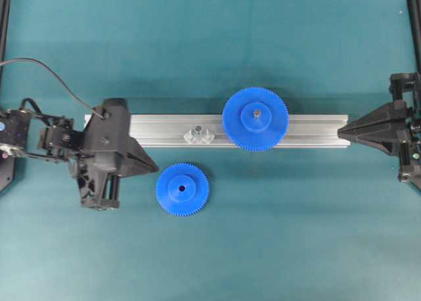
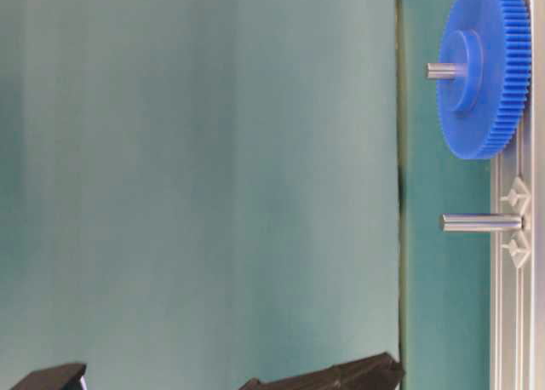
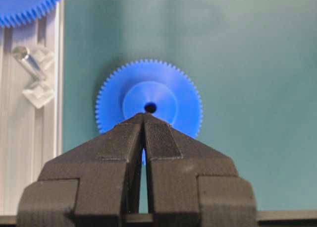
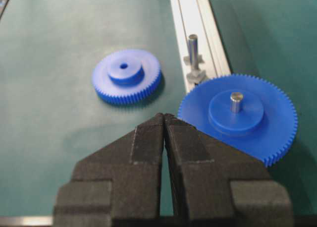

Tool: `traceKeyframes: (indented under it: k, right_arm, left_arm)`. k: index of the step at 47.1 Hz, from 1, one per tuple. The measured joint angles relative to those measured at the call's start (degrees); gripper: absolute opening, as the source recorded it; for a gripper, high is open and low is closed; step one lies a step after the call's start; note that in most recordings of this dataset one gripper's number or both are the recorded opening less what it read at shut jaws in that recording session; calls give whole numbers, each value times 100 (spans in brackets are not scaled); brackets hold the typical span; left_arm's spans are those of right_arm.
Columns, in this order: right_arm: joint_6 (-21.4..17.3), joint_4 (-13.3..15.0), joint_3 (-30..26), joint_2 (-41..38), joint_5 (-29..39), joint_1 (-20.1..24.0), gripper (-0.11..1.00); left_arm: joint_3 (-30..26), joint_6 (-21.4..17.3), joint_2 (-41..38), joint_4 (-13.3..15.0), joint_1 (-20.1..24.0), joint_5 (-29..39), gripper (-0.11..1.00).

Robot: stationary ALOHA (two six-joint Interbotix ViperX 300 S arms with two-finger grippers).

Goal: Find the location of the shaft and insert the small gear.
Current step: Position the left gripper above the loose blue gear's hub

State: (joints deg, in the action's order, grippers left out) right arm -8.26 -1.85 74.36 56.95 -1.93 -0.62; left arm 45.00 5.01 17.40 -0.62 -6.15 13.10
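The small gear (image 1: 182, 189) lies flat on the green mat in front of the rail, hub and dark centre hole facing up; it also shows as the small gear (image 3: 166, 90) and the small gear (image 4: 127, 76). The shaft (image 1: 196, 131) stands bare on the rail, left of the large gear; the same shaft (image 2: 481, 223) is seen from the side, and the shaft (image 4: 192, 46) sits beyond the large gear. My left gripper (image 1: 154, 166) is shut and empty, its tip (image 3: 144, 115) just short of the small gear. My right gripper (image 1: 341, 131) is shut and empty at the rail's right end.
A wider blue gear (image 1: 255, 119) sits on its own pin on the aluminium rail (image 1: 158, 125), right of the shaft. The rail runs left to right across the middle of the green mat. Black frame posts stand at the far left and right edges.
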Motion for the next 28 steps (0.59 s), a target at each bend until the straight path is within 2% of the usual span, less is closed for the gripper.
traceKeyframes:
  k: [28]
  right_arm:
    - [0,0,44,0,0,-18,5]
  left_arm:
    - [-554,264,-800,9,0,308,1]
